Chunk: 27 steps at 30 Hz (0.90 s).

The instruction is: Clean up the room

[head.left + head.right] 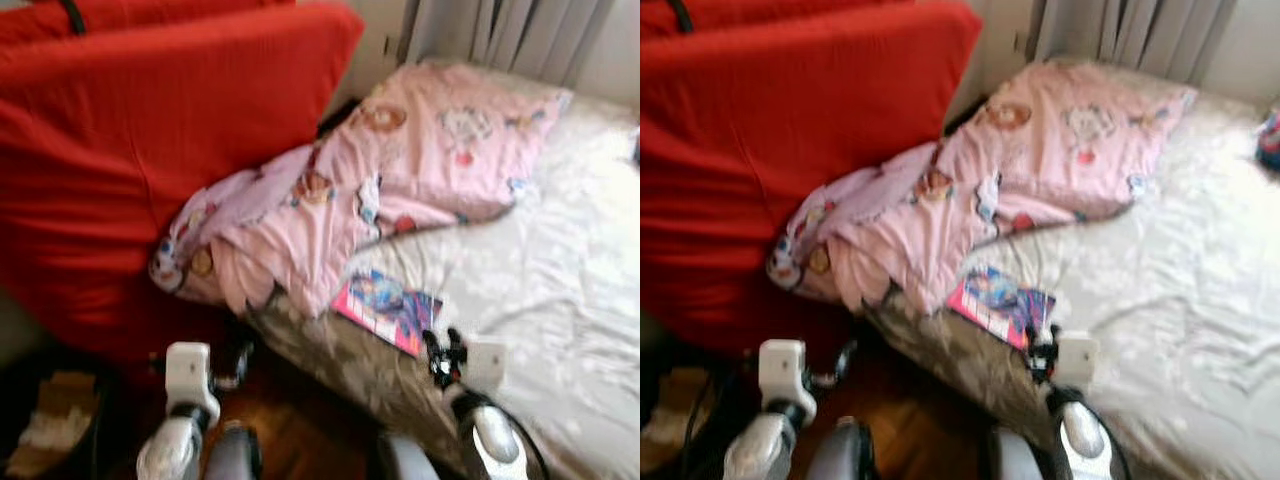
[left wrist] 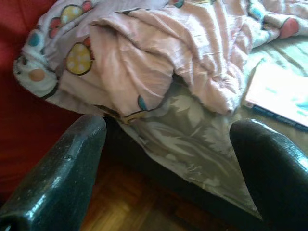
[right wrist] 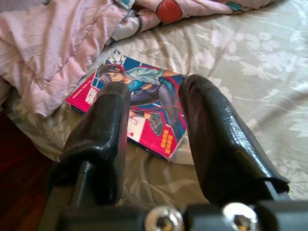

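A pink and blue comic book (image 3: 139,108) lies flat on the white floral bed sheet (image 1: 540,280), near the bed's front corner. Just behind it a crumpled pink cartoon-print blanket (image 1: 380,190) spills over the bed's left side. My right gripper (image 3: 154,89) hovers open just above the book's near edge, nothing between its fingers. It also shows at the bed's edge (image 1: 445,355). My left gripper (image 2: 168,127) is open wide and low beside the bed corner, facing the hanging blanket (image 2: 159,53) with the book (image 2: 279,94) off to one side.
A big red cushion (image 1: 150,130) leans against the bed's left side. Dark wood floor (image 1: 290,420) lies between me and the bed. Cardboard and pale paper lie in a black bin at the lower left. Grey curtains (image 1: 500,30) hang behind the bed.
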### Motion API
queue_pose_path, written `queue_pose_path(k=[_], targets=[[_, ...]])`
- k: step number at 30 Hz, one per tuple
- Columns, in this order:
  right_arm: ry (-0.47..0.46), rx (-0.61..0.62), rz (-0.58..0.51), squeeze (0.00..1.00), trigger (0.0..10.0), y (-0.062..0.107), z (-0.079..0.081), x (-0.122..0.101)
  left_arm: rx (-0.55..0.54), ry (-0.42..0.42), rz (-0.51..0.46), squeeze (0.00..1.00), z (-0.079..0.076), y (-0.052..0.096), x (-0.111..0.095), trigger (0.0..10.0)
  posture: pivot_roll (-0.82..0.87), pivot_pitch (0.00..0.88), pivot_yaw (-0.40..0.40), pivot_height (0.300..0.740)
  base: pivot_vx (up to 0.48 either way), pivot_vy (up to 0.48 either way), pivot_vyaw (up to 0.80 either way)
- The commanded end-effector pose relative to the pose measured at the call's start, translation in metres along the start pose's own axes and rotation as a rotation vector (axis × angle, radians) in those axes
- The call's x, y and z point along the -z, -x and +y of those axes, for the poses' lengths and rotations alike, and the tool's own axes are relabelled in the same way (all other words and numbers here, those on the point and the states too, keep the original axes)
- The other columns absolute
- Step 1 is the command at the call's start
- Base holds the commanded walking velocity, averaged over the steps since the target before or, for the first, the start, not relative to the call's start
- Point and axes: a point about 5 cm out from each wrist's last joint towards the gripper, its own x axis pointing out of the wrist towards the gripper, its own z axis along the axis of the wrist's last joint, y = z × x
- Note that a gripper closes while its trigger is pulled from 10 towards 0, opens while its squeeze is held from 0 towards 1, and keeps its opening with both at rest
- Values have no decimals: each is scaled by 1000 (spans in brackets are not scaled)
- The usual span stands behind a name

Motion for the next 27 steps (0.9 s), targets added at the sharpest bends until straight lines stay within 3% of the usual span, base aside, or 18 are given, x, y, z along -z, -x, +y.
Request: queue_pose_path(k=[1,7,27], targets=[[-11,-3,12,0,10000,0,2,3,6,1,2,0,0,-1,-1,10000,-78,135,-53,631,0,0,0],[-12,16,16,0,10000,-1,1,4,9,5,2,0,-1,-2,-2,10000,-77,134,-52,631,184,0,0],[-16,41,21,0,10000,-1,-3,5,27,14,10,0,-4,-2,0,10000,-81,135,-49,631,358,0,0]])
